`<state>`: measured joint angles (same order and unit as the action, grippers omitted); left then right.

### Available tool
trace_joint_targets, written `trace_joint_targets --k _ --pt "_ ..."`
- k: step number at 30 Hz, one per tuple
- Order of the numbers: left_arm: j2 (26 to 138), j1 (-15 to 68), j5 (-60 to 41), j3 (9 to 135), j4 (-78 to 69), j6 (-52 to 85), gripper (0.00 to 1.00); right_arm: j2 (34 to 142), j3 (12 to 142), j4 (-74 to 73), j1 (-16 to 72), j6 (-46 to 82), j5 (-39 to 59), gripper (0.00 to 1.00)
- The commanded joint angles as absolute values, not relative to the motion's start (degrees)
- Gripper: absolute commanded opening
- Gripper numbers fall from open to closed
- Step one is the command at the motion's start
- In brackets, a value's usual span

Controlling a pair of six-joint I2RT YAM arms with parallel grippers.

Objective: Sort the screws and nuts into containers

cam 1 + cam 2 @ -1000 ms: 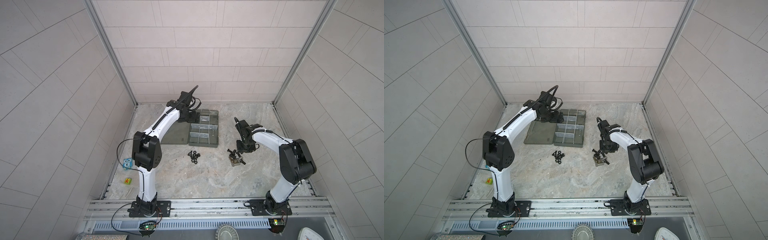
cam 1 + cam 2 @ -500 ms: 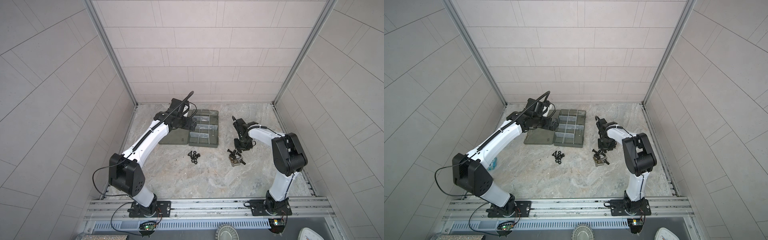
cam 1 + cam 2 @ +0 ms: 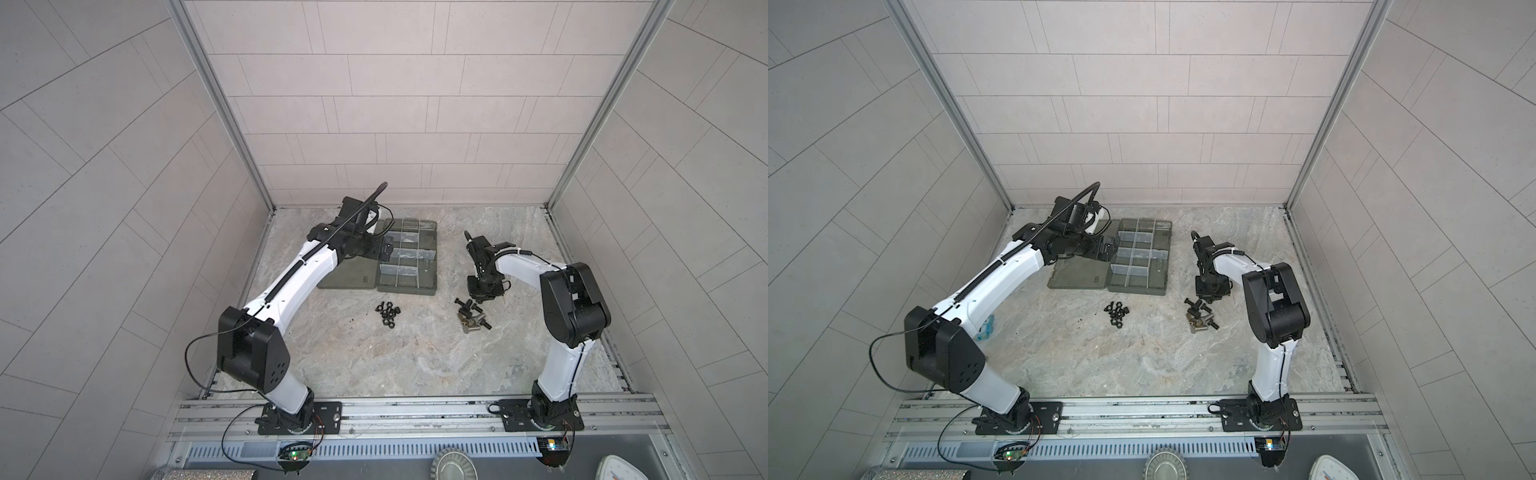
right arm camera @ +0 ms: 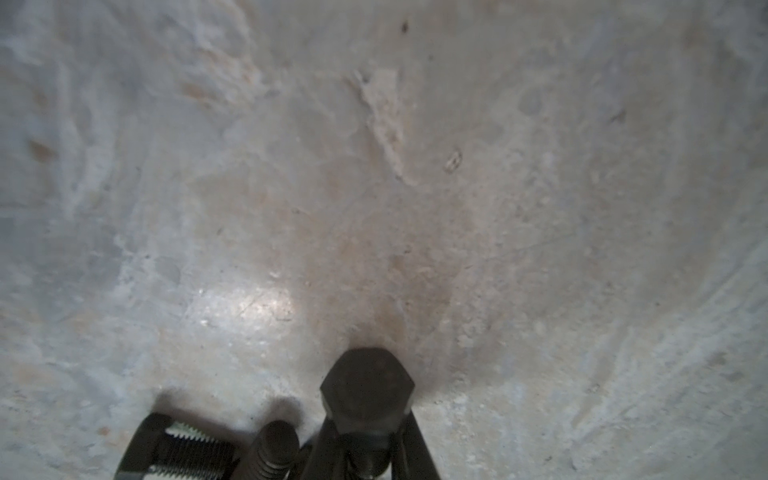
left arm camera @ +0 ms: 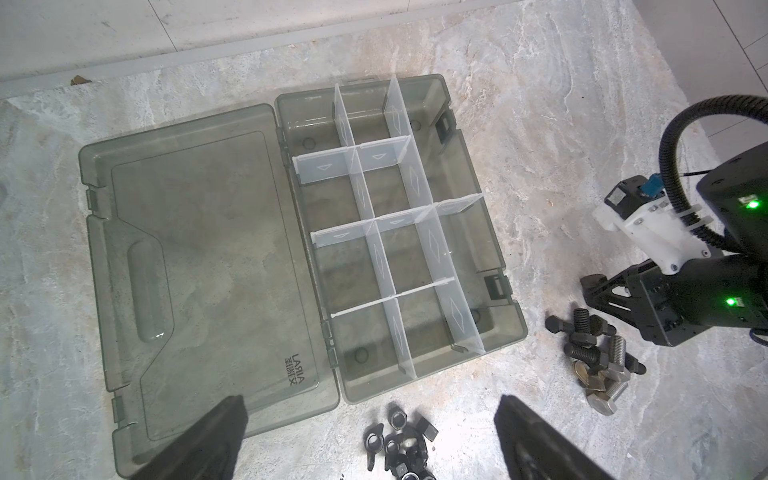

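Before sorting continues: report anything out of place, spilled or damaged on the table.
One stray: a small light-blue object at the table's left edge, partly behind the left arm; too small to identify. Nothing looks spilled or damaged.

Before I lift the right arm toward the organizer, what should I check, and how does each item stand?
1. Grip: right end effector shut on the black screw: ok.
2. Held screw free of the neighbouring screws: cannot tell.
3. Held screw off the table: cannot tell.
4. The lid open flat: ok.
5. The compartments empty: ok.
6. The left end effector open, holding nothing: ok.
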<state>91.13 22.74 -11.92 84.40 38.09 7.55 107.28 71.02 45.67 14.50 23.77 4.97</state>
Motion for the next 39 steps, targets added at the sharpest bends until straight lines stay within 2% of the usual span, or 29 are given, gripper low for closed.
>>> trace_joint_targets --k 1,10,21,39 --pt "92.31 22.68 -12.60 87.55 39.86 8.53 1.00 104.36 74.44 47.49 14.79 25.61 6.40 0.13" --pt "95.89 22.68 -13.21 91.40 39.31 12.97 1.00 107.19 87.71 49.04 15.41 26.71 11.34 0.11" --pt "95.90 22.68 -13.71 90.67 39.17 13.84 1.00 119.96 105.77 45.77 17.44 28.87 18.75 0.10" --pt "94.71 22.62 -12.93 88.35 39.46 12.32 1.00 134.96 122.39 39.27 18.63 30.16 22.67 0.12"
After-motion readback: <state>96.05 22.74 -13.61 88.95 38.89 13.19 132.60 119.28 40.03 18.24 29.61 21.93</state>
